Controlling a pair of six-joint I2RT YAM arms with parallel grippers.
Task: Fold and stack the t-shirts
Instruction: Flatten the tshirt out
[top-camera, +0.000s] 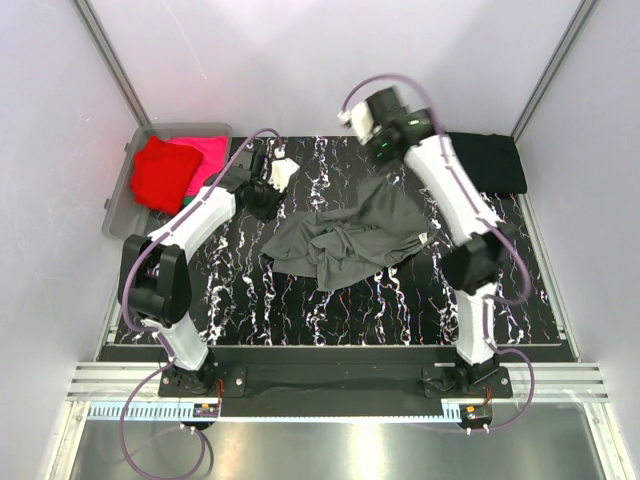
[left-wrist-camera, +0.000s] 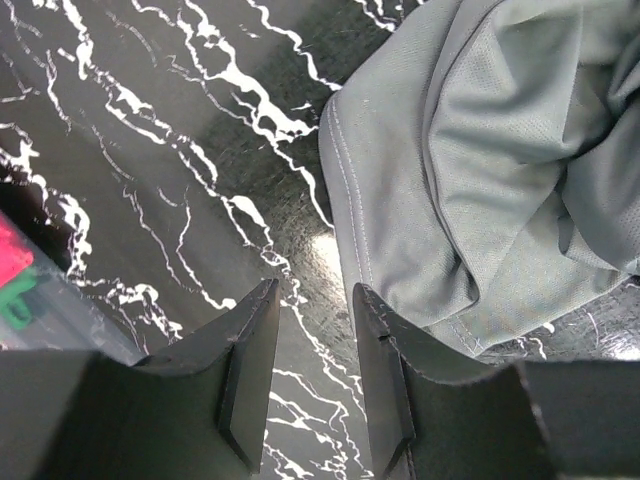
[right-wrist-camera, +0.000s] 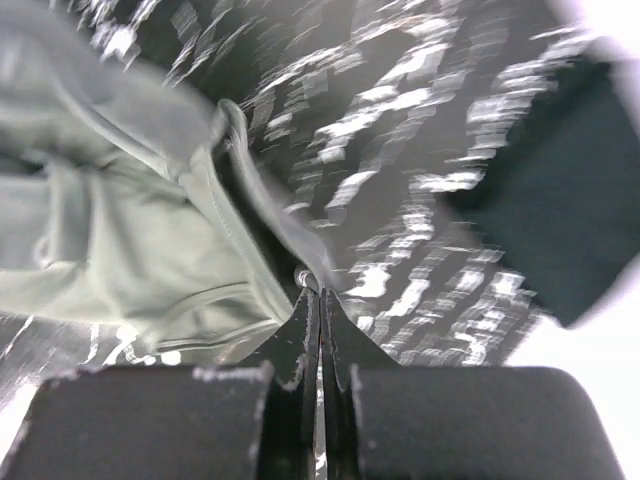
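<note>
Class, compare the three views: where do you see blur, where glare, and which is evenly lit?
Right wrist view: motion blur smears the marbled table and the black t-shirt, though the right pincer looks sharp. Left wrist view: crisp, with a glare patch on the table beside the grey t-shirt. Top external view: evenly lit, blur only on the moving right arm.

Table viewed whole from above and behind its near edge, left wrist view aimed down closely towards the far left corner, right wrist view blurred, close by the far edge, dark grey t-shirt shared by all three.
</note>
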